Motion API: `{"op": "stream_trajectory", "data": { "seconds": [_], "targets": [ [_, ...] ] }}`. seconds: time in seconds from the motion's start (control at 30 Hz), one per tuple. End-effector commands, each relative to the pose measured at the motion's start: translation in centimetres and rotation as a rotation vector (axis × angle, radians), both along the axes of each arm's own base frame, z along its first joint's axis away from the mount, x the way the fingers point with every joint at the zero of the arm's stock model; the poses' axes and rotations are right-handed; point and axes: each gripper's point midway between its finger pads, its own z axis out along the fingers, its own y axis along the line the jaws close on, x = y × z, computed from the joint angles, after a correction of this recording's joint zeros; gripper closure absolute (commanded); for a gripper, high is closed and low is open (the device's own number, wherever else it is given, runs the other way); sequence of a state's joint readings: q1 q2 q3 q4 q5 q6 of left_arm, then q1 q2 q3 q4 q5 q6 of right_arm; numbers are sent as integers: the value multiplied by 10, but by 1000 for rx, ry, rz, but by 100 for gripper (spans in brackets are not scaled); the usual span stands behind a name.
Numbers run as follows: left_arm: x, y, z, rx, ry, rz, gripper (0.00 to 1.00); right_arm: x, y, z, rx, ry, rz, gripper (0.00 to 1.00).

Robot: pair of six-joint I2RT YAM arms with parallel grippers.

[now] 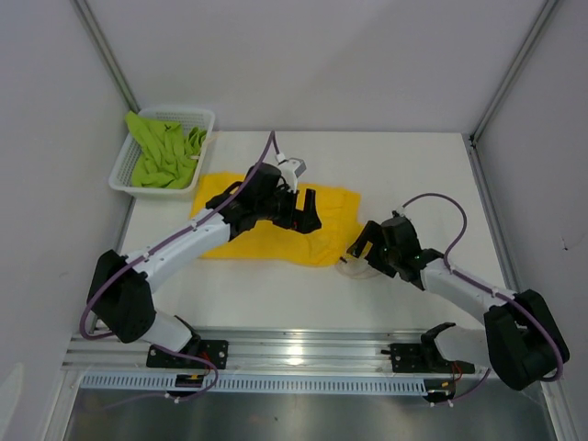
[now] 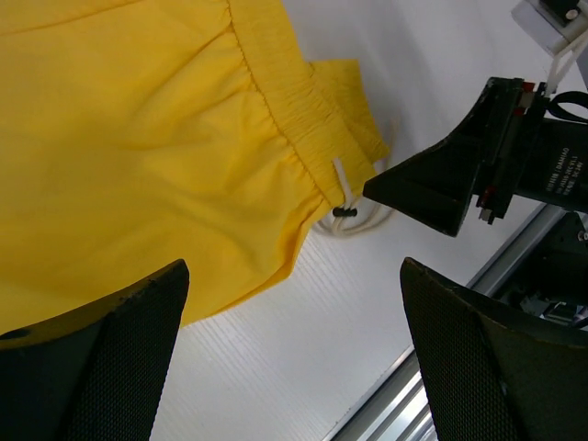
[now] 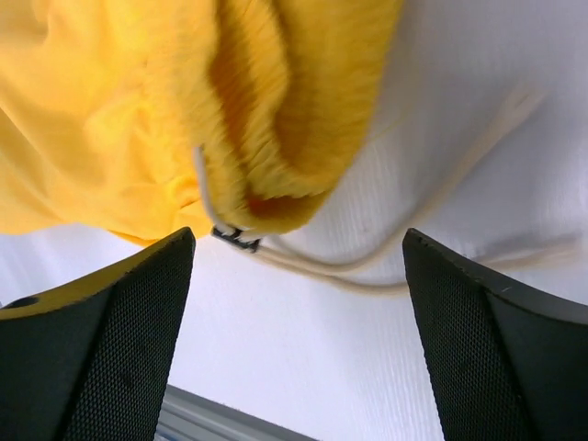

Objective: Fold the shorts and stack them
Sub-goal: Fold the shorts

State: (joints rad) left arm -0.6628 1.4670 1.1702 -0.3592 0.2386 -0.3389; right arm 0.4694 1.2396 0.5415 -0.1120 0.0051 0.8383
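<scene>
The table (image 1: 413, 184) fills the middle of the top view. The yellow shorts (image 1: 285, 243) are spread flat on it at centre, slightly rumpled. The green shorts (image 1: 165, 156) are bunched in the basket (image 1: 124, 179) at upper left, untouched.

The left gripper (image 2: 294, 358) is held above the yellow cloth with its jaws wide apart, and nothing is gripped. The right gripper (image 3: 294, 340) is poised at the shorts' right edge, jaws likewise spread wide and empty.

The fabric is judged light, thin and limp. It should drape and crease easily and may slide on the smooth table. The gathered waistband (image 2: 285, 101), being thicker, is judged the surest hold, taken at its corners with both grippers. The drawstring (image 3: 367, 266) trails loose onto the table and is best avoided, since only cord would be pulled.

Small white lettering is seen on the right arm at the right of the left wrist view, but it cannot be read.
</scene>
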Motion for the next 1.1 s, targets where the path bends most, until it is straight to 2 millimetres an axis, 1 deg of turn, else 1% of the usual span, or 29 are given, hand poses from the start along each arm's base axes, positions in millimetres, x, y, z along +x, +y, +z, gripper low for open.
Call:
{"op": "stream_trajectory", "data": {
  "seconds": [0.0, 0.03, 0.13, 0.17, 0.2, 0.27, 0.3, 0.33, 0.37, 0.4, 0.43, 0.47, 0.5, 0.53, 0.57, 0.6, 0.63, 0.67, 0.73, 0.77, 0.8, 0.83, 0.87, 0.9, 0.93, 0.97, 1.0, 1.03, 1.07],
  "targets": [
    [9, -3, 7, -15, -48, 9, 2, -4, -13, 13, -23, -16, -7, 5],
    [10, -3, 6, -20, -42, 16, 2, -6, -11, 16, -3, -19, 16, 4],
    [14, -7, 1, -34, -30, 23, 2, 2, -20, 20, 24, -40, 16, 4],
    [16, -10, 2, -55, -37, 17, 2, 2, -17, 22, 64, -36, 41, 4],
    [19, -14, -5, -55, -25, 12, 2, 8, -27, 18, 82, -21, 13, 4],
    [28, -21, -1, -69, -27, 6, 3, 18, -29, 19, 146, -23, 9, 4],
    [33, -24, -17, -42, 5, 7, 4, 19, -28, 17, 162, -14, 15, 4],
    [34, -24, -25, -15, 27, 4, 5, 23, -26, 14, 178, -5, 21, 5],
    [44, -32, -12, -29, 4, -1, 5, 26, -26, 13, 185, -3, 16, 8],
    [48, -34, -15, -20, 6, 1, 6, 28, -27, 10, 188, 5, 7, 11],
    [53, -37, -21, -2, 21, 3, 6, 36, -26, 10, 203, -4, -3, 15],
    [56, -39, -24, 8, 20, 9, 6, 39, -26, 9, 212, -1, -8, 17],
    [62, -41, -21, 14, 12, 17, 6, 44, -26, 10, 221, -8, -14, 19],
    [66, -44, -28, 34, 29, 19, 6, 46, -26, 1, 220, 19, -21, 22],
    [67, -47, -30, 38, 37, 14, 6, 52, -23, 3, 232, 16, -20, 25],
    [74, -52, -21, 28, 19, 18, 6, 55, -21, 1, 235, 19, -18, 27],
    [74, -56, -21, 32, 19, 14, 5, 57, -18, -2, 235, 29, -15, 30],
    [74, -59, -31, 54, 40, 11, 5, 59, -17, -9, 233, 48, -18, 32],
    [79, -69, -19, 56, 19, 6, 4, 66, -16, -11, 238, 40, -32, 38],
    [82, -72, -30, 78, 36, 8, 4, 68, -15, -13, 241, 41, -38, 40],
    [87, -77, -23, 78, 23, 9, 4, 71, -17, -17, 242, 49, -53, 42],
    [90, -80, -20, 103, 17, 21, 4, 73, -19, -19, 237, 46, -66, 46],
    [95, -85, -13, 109, -1, 27, 4, 75, -19, -22, 236, 45, -69, 50],
    [96, -87, -30, 148, 21, 27, 4, 76, -20, -27, 233, 54, -75, 53],
    [94, -92, -34, 165, 25, 20, 4, 79, -21, -28, 230, 49, -77, 55],
    [97, -96, -28, 167, 15, 22, 4, 81, -23, -30, 223, 50, -81, 55],
    [97, -98, -39, 186, 28, 23, 4, 82, -25, -34, 216, 55, -88, 55],
    [93, -102, -44, 203, 35, 14, 4, 84, -28, -36, 210, 50, -92, 56],
    [96, -106, -38, 197, 21, 18, 4, 85, -30, -37, 207, 48, -100, 57]
  ]
}}
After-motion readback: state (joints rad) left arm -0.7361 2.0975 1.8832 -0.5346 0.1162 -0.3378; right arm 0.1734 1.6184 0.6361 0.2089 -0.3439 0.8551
